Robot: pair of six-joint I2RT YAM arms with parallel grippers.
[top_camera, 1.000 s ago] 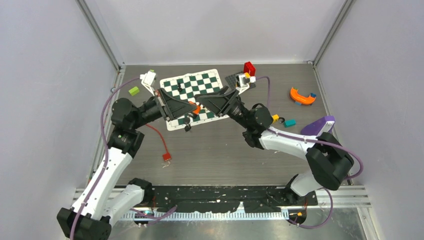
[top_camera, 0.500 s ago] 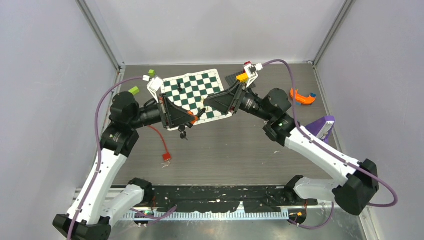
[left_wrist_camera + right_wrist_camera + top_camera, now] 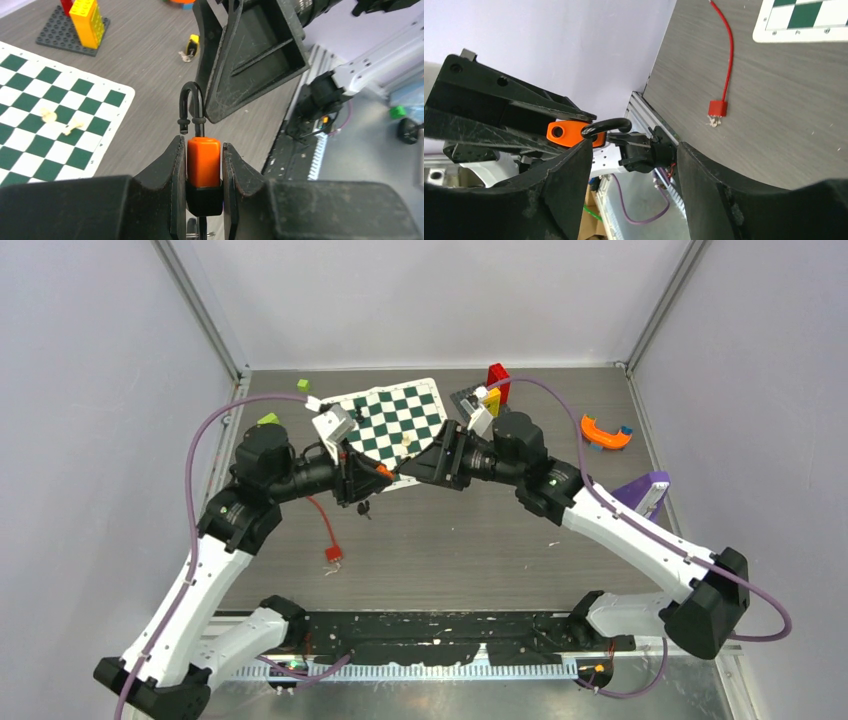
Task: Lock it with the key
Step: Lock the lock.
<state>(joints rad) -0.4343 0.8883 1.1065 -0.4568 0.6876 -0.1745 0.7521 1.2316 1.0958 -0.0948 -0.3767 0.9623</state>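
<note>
An orange padlock (image 3: 203,161) with a black base sits clamped between the fingers of my left gripper (image 3: 202,155), held above the table. Its black shackle (image 3: 192,102) sticks out past the fingertips. A small dark key (image 3: 365,507) dangles under the lock. My right gripper (image 3: 634,147) faces the left one tip to tip and is open, with nothing between its fingers. The shackle (image 3: 606,126) lies just beyond its left fingertip, with the padlock (image 3: 569,134) behind. In the top view the two grippers meet at the chessboard's near edge, left gripper (image 3: 372,472) and right gripper (image 3: 415,468).
A green-and-white chessboard mat (image 3: 390,425) lies behind the grippers with small pale pieces (image 3: 404,440) on it. A red cable (image 3: 325,530) lies near the left arm. Stacked bricks on a dark baseplate (image 3: 490,390), an orange curved piece (image 3: 604,432) and a purple object (image 3: 640,490) are at the right.
The right arm has lowered and stretched out, bringing its gripper in from the right against the lock's shackle, jaws slightly narrower. The left gripper has carried the lock a little down.
</note>
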